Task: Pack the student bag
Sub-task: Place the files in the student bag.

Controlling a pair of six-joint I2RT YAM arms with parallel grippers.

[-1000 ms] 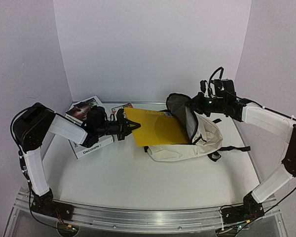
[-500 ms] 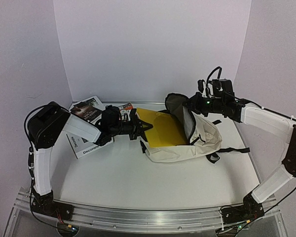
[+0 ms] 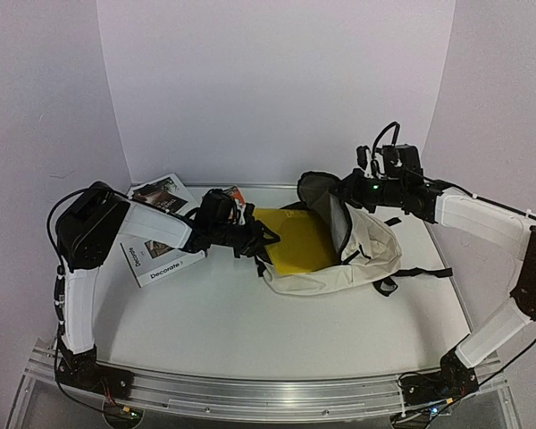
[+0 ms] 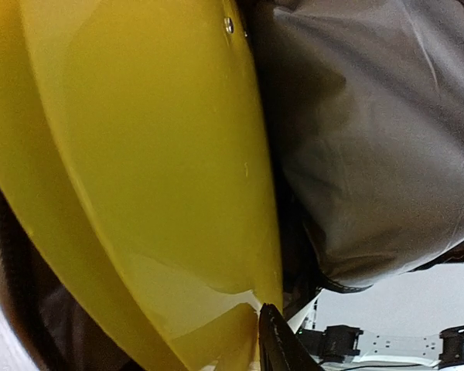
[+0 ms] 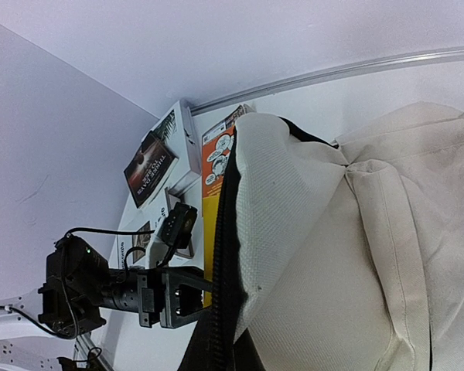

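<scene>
When viewed from above, shows the left arm rising from its base by the left wall, bending at the elbow and running low and almost level to the right, with the left gripper [image 3: 259, 239] at the left edge of a yellow folder [image 3: 297, 241]. Cannot tell the width of its jaws or any grip on the folder; gives only one black fingertip [image 4: 277, 344] beside the folder's corner in the wrist view. Shows the right arm climbing from its base, bending and reaching back to the left, with the right gripper [image 3: 347, 189] closed tight on the raised rim of the bag [image 3: 371, 255], holding the mouth up and wide. Places the bag on its side on the right half of the table [image 3: 250, 331], toward the back wall, long axis left to right, mouth facing left, bottom toward the right wall. Shows the folder partly inside that mouth against grey lining [image 4: 371, 139], the rest sticking out. Has black straps [image 3: 420, 270] trailing right. Shows a white book [image 3: 156, 265] beneath the left forearm, a dark-covered book [image 3: 156, 195] behind it, and an orange booklet [image 3: 228, 193] just behind the left gripper.
</scene>
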